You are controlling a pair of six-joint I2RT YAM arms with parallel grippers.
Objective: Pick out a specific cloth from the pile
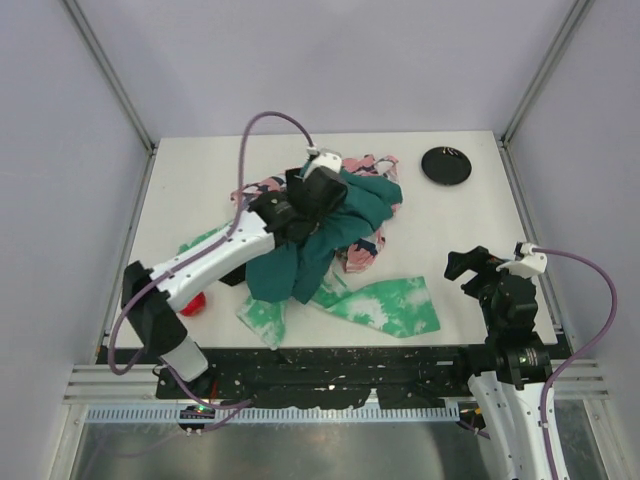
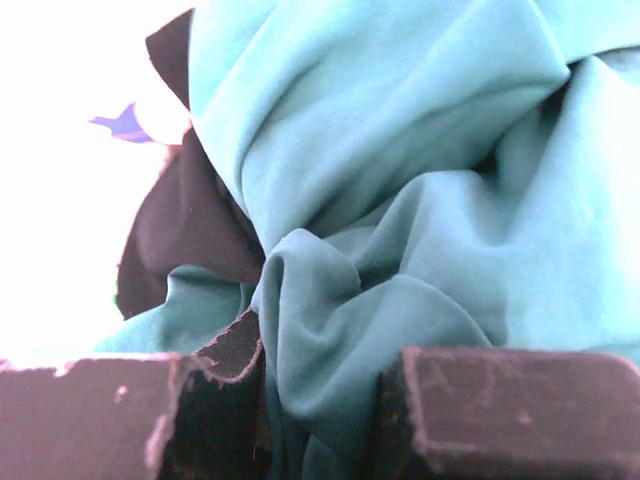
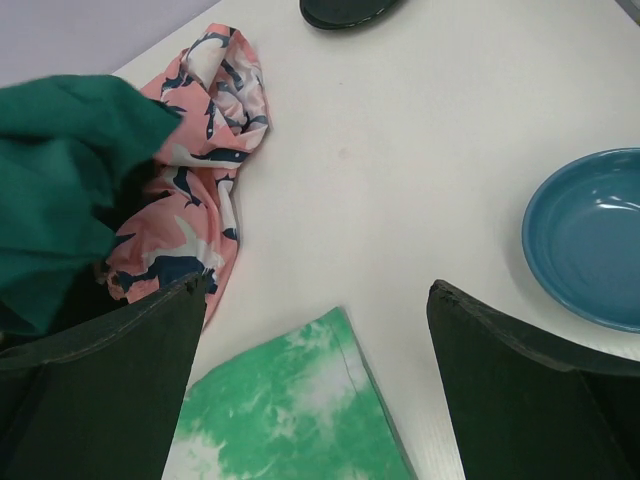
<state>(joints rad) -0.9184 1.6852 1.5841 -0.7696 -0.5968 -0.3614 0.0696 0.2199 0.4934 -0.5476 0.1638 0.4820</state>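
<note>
White panels wall in your table [image 1: 200, 180], and the pile [image 1: 345, 245] sits near its middle. You have the left hand [image 2: 320, 410] sunk into the top of that heap; in its wrist view the fingers [image 2: 120, 410] stand close together with a fold of the teal cloth [image 2: 420, 200] bunched between them, so I judge it is gripping teal, not the target. That makes sense only as a way of peeling back the top layer, since the teal drapes over most of what lies beneath.

A black cloth [image 2: 180, 230] shows as a dark flap just left of the teal fold, touching it and partly tucked under it; a scrap of black also lies against the inner edge of the left finger. No white label shows, so you cannot tell whether this is the labelled piece or the other black one.

Your right hand [image 3: 315, 300] hangs over the table well to the right of the heap, jaws spread wide and holding nothing; I think it is placed there to keep out of the left arm's way. Its view takes in the floral cloth [image 3: 195, 150], the tie-dye cloth [image 3: 290, 410] and a blue bowl [image 3: 590, 240].

Lifting the teal may drag the black along or bury it.
</note>
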